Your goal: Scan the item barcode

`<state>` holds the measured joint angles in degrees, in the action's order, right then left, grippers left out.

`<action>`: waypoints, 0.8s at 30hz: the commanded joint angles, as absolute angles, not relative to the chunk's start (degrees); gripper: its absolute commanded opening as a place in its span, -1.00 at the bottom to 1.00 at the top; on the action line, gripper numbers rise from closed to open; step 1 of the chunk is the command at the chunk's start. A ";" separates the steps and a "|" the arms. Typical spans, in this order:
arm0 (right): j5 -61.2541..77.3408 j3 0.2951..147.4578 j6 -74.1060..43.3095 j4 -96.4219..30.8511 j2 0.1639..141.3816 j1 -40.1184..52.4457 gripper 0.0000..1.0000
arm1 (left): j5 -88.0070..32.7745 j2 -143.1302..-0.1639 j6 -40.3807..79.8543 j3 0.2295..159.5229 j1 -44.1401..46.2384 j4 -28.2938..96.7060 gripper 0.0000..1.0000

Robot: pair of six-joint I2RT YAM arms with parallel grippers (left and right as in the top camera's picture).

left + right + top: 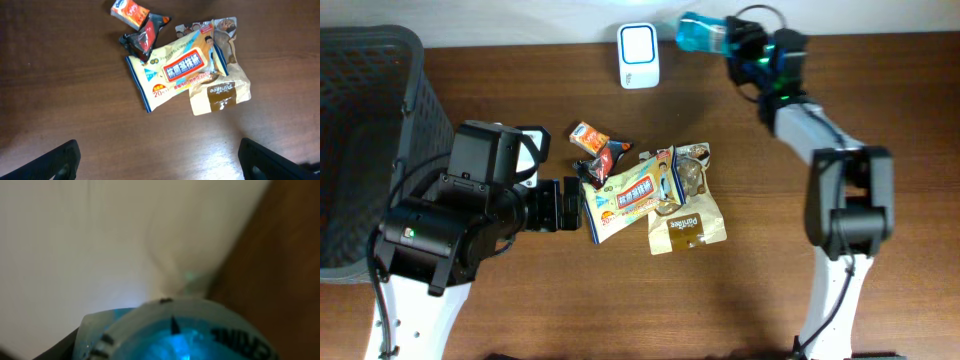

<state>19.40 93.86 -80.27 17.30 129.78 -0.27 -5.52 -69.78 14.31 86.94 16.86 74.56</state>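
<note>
Blue bottle point(175, 335) blurred, cut off below

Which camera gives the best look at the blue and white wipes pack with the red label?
The left wrist view: the wipes pack lies face up there, large, with its red label sharp. The overhead view shows it too, but smaller, in the middle of the pile. The right wrist view misses it, showing only a blurred blue bottle.

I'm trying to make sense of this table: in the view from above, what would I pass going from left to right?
Black basket → left arm → white scanner → blue bottle → right arm. The snack packets overlap the scanner's span, so I leave them out.
</note>
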 commanded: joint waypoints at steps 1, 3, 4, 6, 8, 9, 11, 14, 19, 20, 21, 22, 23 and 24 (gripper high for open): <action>19.40 95.92 -64.95 8.12 120.42 -4.62 -0.06 | -5.08 -69.69 13.61 87.29 16.73 74.65 0.98; 14.41 95.92 -57.82 -0.21 117.82 -6.74 -0.07 | -5.08 -69.69 13.61 87.29 16.73 74.65 0.98; 12.43 95.92 -54.85 -3.20 116.77 -7.70 -0.06 | -5.06 -69.69 13.61 87.29 16.73 74.67 0.98; 7.33 95.92 -49.04 -10.00 114.41 -10.35 -0.07 | -5.08 -69.69 13.61 87.29 16.73 74.65 0.98; 3.90 95.92 -44.99 -14.17 112.75 -12.97 -0.06 | -5.08 -69.69 13.61 87.29 16.73 74.67 0.98; 2.37 95.92 -43.07 -15.97 112.05 -14.44 -0.06 | -5.08 -69.69 13.61 87.29 16.73 74.65 0.98; -1.45 95.92 -39.00 -20.60 110.74 -18.65 -0.06 | -5.08 -69.69 13.61 87.29 16.73 74.65 0.98; -5.89 95.92 -34.17 -25.65 110.28 -24.97 -0.06 | -5.08 -69.69 13.61 87.29 16.73 74.65 0.98; -13.39 95.90 -27.29 -30.46 110.30 -33.89 -0.06 | -5.06 -69.69 13.61 87.29 16.73 74.65 0.98; -14.22 95.90 -25.52 -30.59 110.30 -35.31 -0.06 | -5.08 -69.69 13.61 87.29 16.73 74.65 0.98; -14.90 95.90 -24.36 -30.68 110.30 -36.69 -0.06 | -5.08 -69.69 13.61 87.29 16.73 74.67 0.98; -15.79 95.90 -23.31 -30.70 110.37 -38.68 -0.06 | -5.06 -69.69 13.61 87.29 16.73 74.65 0.98; -15.79 95.90 -22.48 -30.59 110.54 -40.21 -0.06 | -5.08 -69.69 13.61 87.29 16.73 74.65 0.98; -15.92 95.90 -22.48 -30.52 110.76 -41.25 -0.06 | -5.06 -69.69 13.61 87.29 16.73 74.65 0.98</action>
